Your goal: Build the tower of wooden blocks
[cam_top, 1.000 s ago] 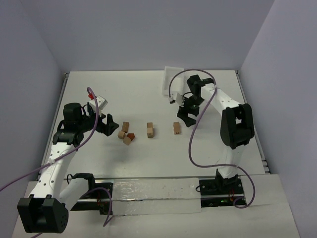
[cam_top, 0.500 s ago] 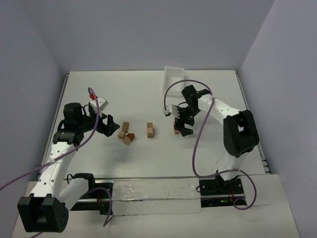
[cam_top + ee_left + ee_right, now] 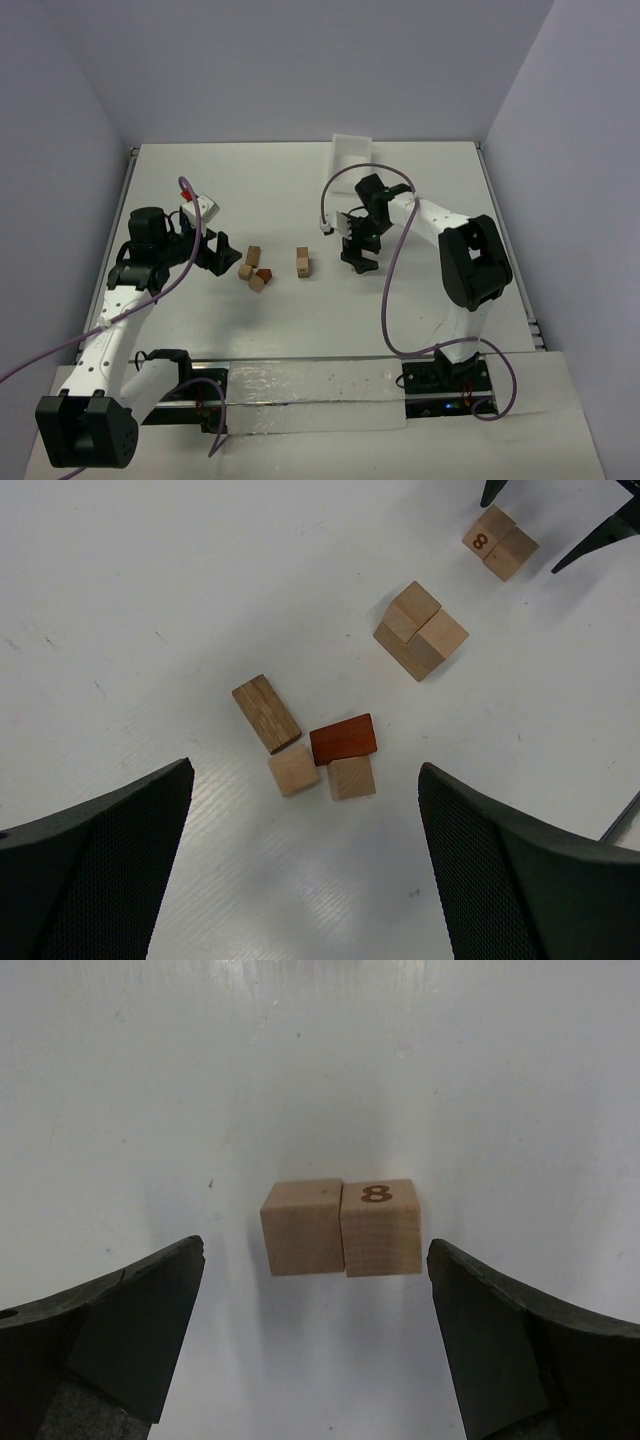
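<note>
The tower's wood blocks lie loose on the white table, except for a small stack in the middle. In the left wrist view a brown oblong block [image 3: 266, 713], a reddish block [image 3: 343, 739] and two tan cubes [image 3: 294, 771] cluster together. Beyond them are a tan stack [image 3: 420, 630] and a pair with an "8" [image 3: 500, 542]. My left gripper [image 3: 305, 810] is open, just short of the cluster [image 3: 255, 271]. My right gripper [image 3: 315, 1260] is open, with the "8" pair [image 3: 340, 1226] lying just beyond its fingertips, untouched. In the top view my right gripper [image 3: 357, 256] hides that pair.
A white rectangular tray [image 3: 352, 150] stands at the back of the table, beyond the right arm. Purple cables loop from both arms. The middle tan stack [image 3: 302, 262] lies between the two grippers. My left gripper [image 3: 221, 252] is left of the cluster.
My right arm has swung from beside the tray leftward and toward the front, coming down over the "8" pair. The left arm has not moved.
</note>
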Controlling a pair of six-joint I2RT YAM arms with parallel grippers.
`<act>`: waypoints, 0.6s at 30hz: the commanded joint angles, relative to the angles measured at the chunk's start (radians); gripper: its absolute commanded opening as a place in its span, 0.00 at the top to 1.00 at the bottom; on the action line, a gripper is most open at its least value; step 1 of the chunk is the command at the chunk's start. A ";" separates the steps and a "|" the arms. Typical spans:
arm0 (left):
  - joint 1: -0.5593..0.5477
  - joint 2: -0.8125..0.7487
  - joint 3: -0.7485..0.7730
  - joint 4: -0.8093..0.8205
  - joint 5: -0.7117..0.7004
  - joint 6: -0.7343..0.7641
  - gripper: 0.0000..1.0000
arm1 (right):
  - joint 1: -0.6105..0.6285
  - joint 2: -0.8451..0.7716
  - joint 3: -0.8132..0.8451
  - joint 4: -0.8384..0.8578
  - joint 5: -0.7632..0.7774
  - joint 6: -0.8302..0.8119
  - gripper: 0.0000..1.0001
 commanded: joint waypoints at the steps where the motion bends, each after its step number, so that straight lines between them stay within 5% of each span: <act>1: 0.008 0.003 0.007 0.011 0.028 0.021 0.01 | 0.013 0.021 0.048 0.029 -0.005 0.015 0.00; 18: 0.008 0.010 0.006 0.014 0.021 0.029 0.01 | 0.020 0.069 0.037 0.052 0.051 0.020 0.20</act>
